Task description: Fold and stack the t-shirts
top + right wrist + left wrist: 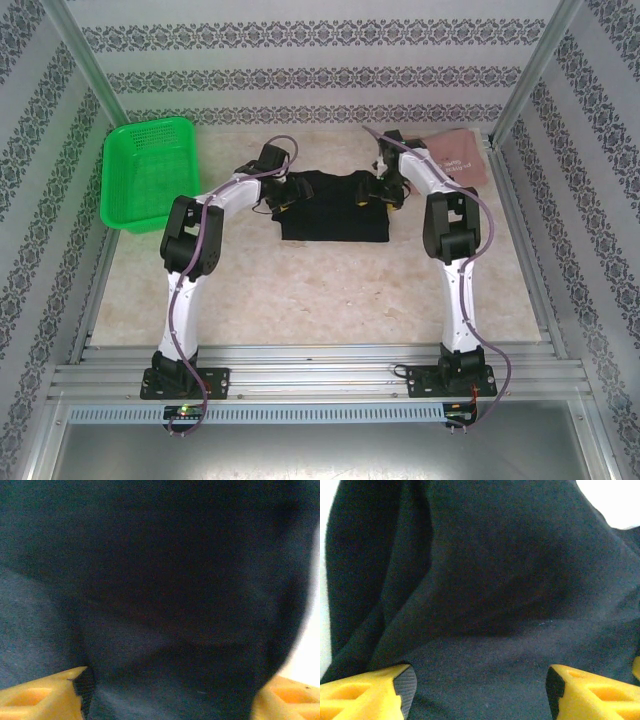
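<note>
basket: the green mesh basket (150,165) sits far left on the table (330,300), well apart from the work. It isn't part of this job. I only need to keep my left elbow off it.
left gripper: my left gripper (287,197) is at the left edge of the black tee (335,215), toward its far corner. The jaws are spread wide and nothing is pinched. In the wrist view, black cloth runs between my yellow fingers (402,682), with folds bunched up beyond them.
left move: get low so one finger slides under the edge. Close on the edge layers only, not the bunch behind.
black tee: it lies mid-table toward the far side, between my two grippers, as a rough rectangle. It looks partly folded, but I can't tell the layer count from above.
step: I read this as taking matched grips on both sides for the next fold.
right gripper: my right gripper (376,193) is at the tee's right edge, opposite the left one. The jaws are wide apart with cloth between them and nothing clamped. The wrist view is blurred, so I can't tell how deep the cloth sits.
right move: close in sync with the left at the same height, lift just clear of the table and carry both sides over together. An uneven pull would likely skew the crease.
pink tee: the pink tee (460,158) lies flat at the far right, well apart from the black one. I can't tell whether it is folded. My right forearm passes near it, so I shouldn't drag it.
</note>
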